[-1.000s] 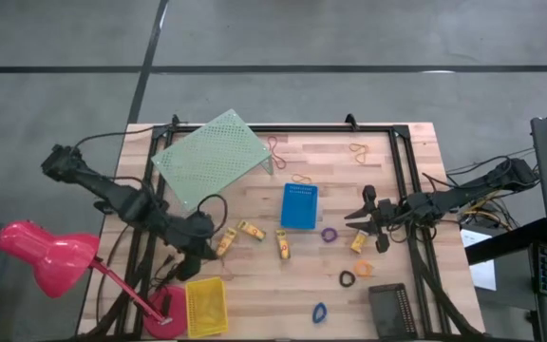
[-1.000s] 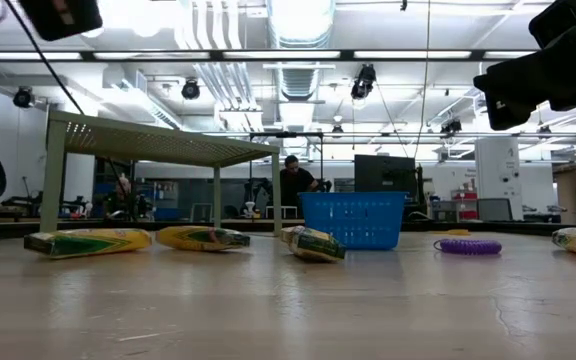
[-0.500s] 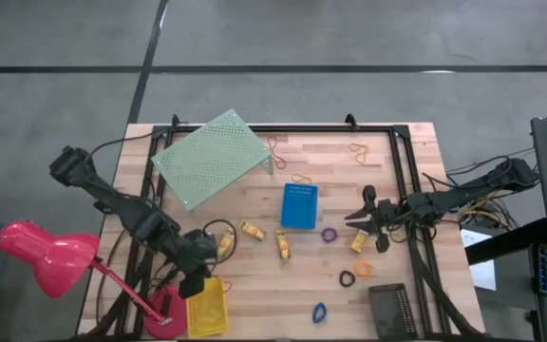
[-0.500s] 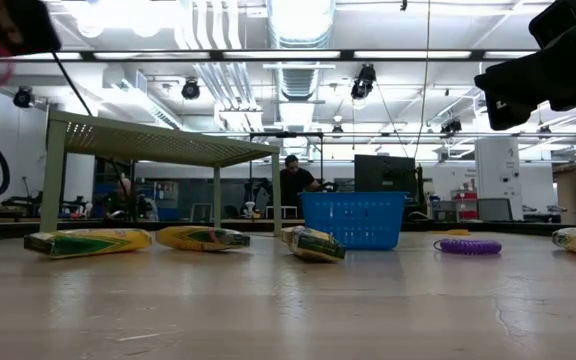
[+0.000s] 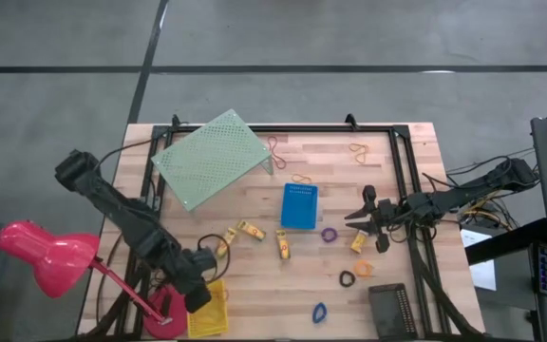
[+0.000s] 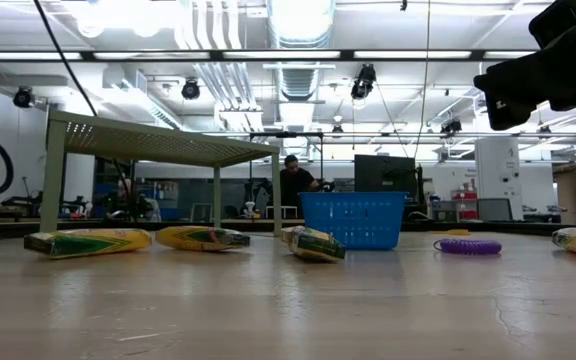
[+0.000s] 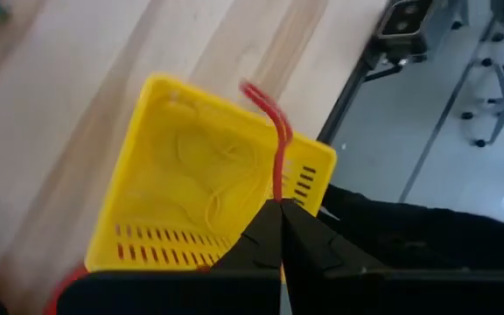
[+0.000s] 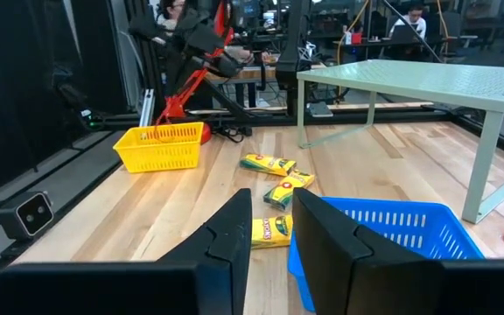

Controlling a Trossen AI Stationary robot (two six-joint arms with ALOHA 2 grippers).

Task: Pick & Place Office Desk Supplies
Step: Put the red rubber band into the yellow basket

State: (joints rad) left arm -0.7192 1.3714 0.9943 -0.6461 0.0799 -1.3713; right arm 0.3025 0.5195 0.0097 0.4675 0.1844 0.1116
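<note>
Only left wrist view shows left pincer [image 7: 280, 210] clenched, holding a red rubber band, over yellow bin [image 7: 201, 175]; right pincer [image 5: 361, 218] released.

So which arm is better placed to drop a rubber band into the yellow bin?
Left. The left gripper hangs over the yellow bin, shut on a rubber band; the right gripper waits far off near the blue bin.

Grey floor [image 5: 349, 33] – ceiling strip lights [image 6: 298, 55] – person [image 6: 293, 185] behind
</note>
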